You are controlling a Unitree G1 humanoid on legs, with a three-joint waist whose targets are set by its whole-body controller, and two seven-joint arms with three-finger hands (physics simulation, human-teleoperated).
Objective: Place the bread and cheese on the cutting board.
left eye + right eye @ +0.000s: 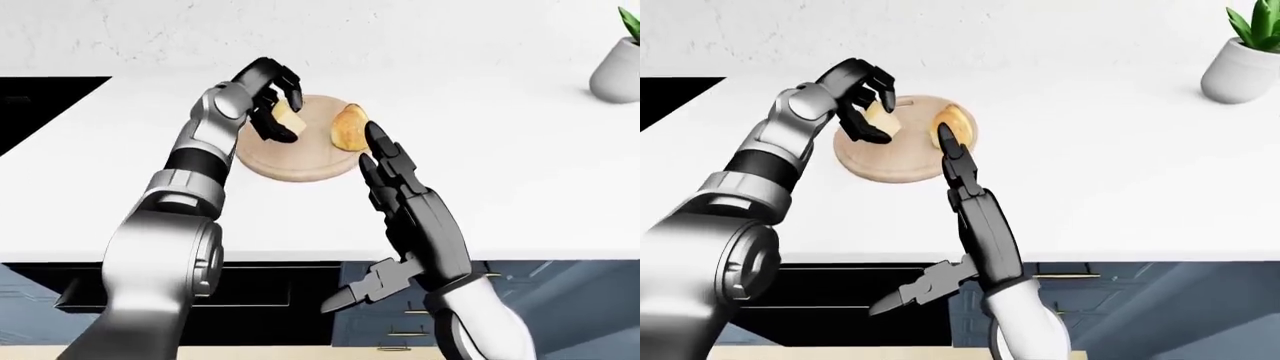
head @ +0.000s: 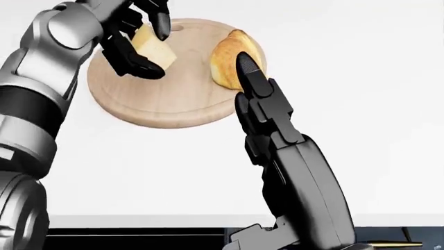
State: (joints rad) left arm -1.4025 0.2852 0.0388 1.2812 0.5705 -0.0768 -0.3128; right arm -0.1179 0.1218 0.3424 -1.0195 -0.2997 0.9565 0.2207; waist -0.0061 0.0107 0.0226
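A round wooden cutting board [image 2: 173,99] lies on the white counter. A golden bread roll [image 2: 225,54] rests on the board's right part. My left hand [image 2: 142,44] is shut on a pale yellow cheese wedge [image 2: 152,49], holding it over the board's upper left part; whether the cheese touches the wood I cannot tell. My right hand [image 2: 260,99] stands open with straight fingers, its fingertips [image 2: 244,61] in the air short of the bread. In the left-eye view the cheese [image 1: 288,120] and bread [image 1: 349,127] sit side by side above the board [image 1: 295,161].
The white counter [image 1: 520,165] stretches wide around the board. A potted plant in a grey pot [image 1: 1238,67] stands at the far right. A black cooktop [image 1: 40,105] lies at the left. Dark blue cabinet fronts [image 1: 560,300] run under the counter's edge.
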